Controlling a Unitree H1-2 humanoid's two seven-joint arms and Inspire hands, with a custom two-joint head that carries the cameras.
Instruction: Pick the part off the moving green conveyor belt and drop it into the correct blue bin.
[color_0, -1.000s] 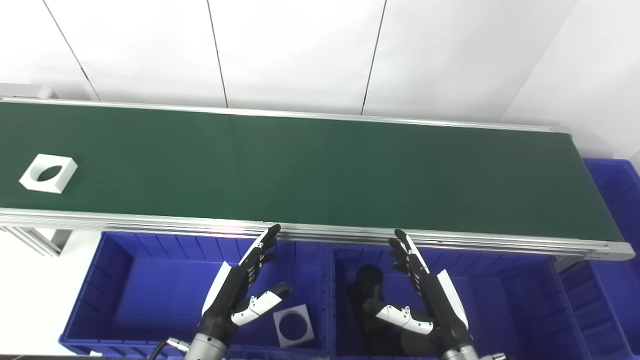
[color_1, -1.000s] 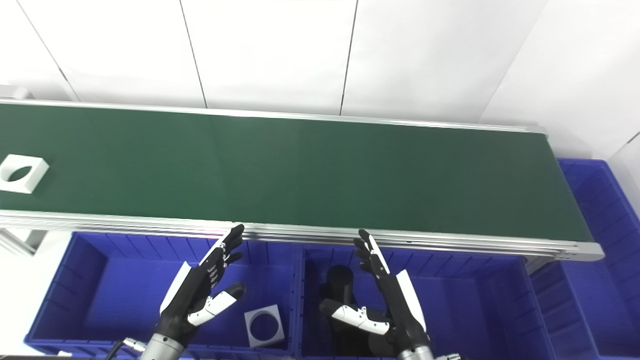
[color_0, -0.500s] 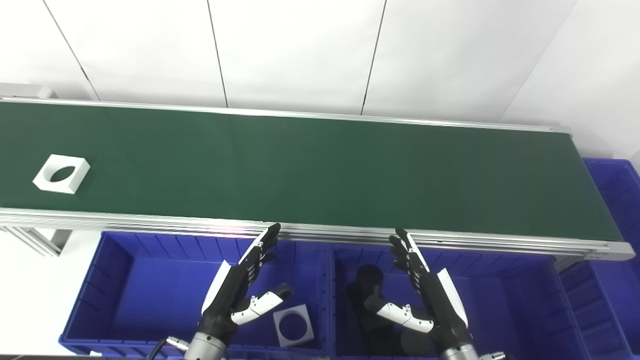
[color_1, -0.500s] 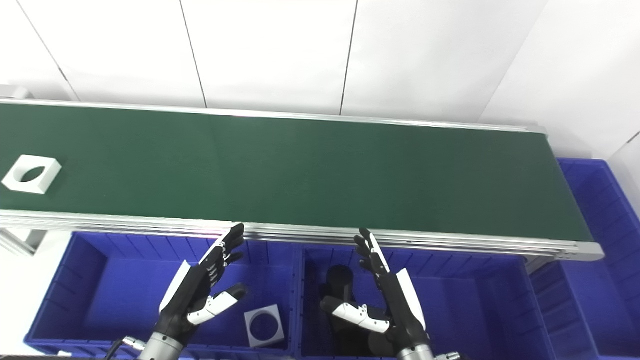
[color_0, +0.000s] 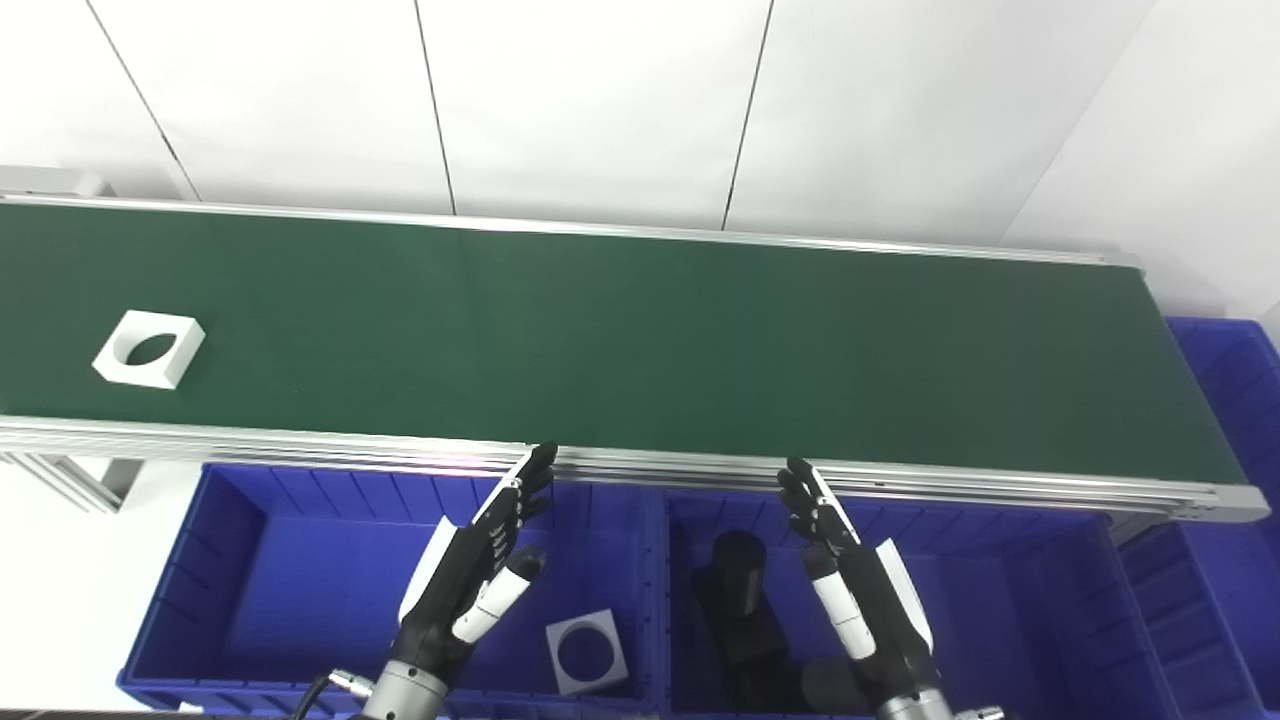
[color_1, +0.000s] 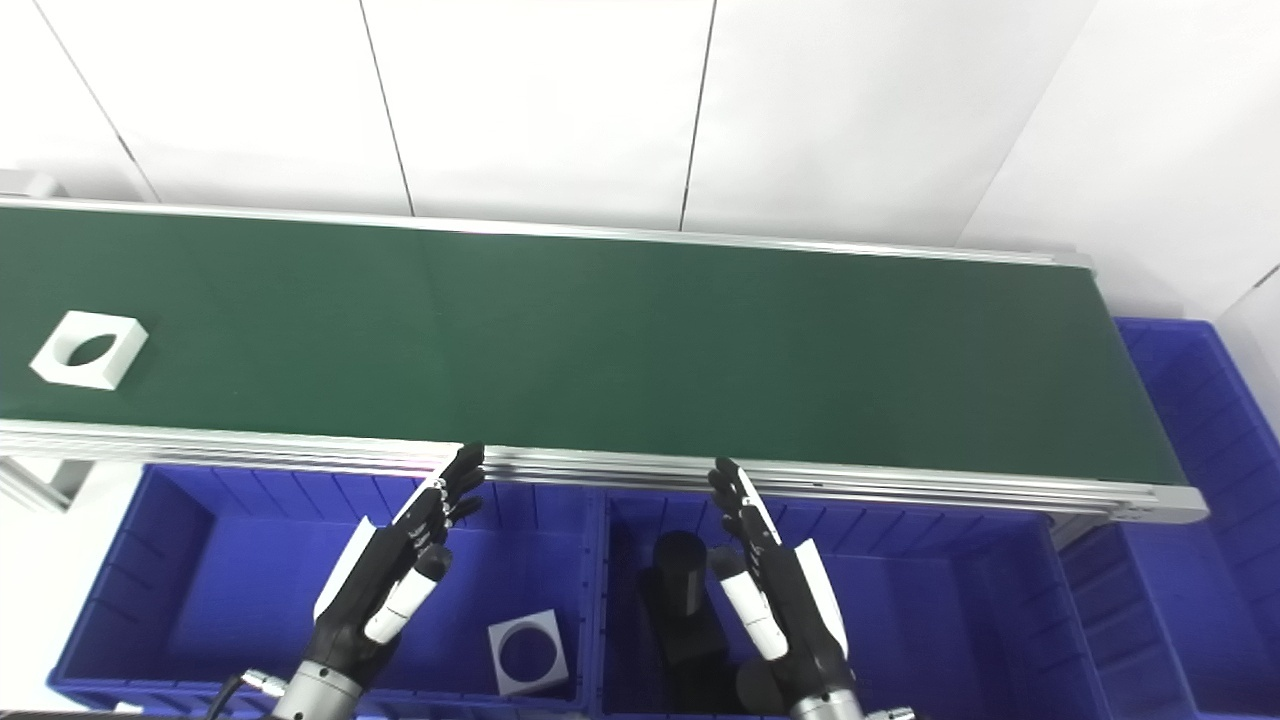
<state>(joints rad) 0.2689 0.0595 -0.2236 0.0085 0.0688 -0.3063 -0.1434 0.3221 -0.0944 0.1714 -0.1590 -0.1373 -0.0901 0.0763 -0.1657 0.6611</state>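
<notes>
A white square part with a round hole through it is seen lying flat on the green conveyor belt, far toward the belt's left end and nearer its front rail than its back rail — well apart from both robot hands. Below the front rail, blue bins are lined up side by side: the left bin holds another white square part of the same kind, resting on the bin floor near its right wall, and the middle bin holds black parts, one of them cylindrical; their exact shapes cannot be made out in the shadow. A further blue bin is visible at the right end of the belt. The left robot hand is held above the left bin, palm turned inward, its fingers stretched out straight and pointing up toward the belt rail, with the thumb laid alongside them; nothing is held in it. The right robot hand is held in a mirrored pose above the middle bin, fingers extended toward the rail and thumb drawn in beside them — likewise empty. Neither hand is touching the belt, the rail or the bins, as far as can be told.
</notes>
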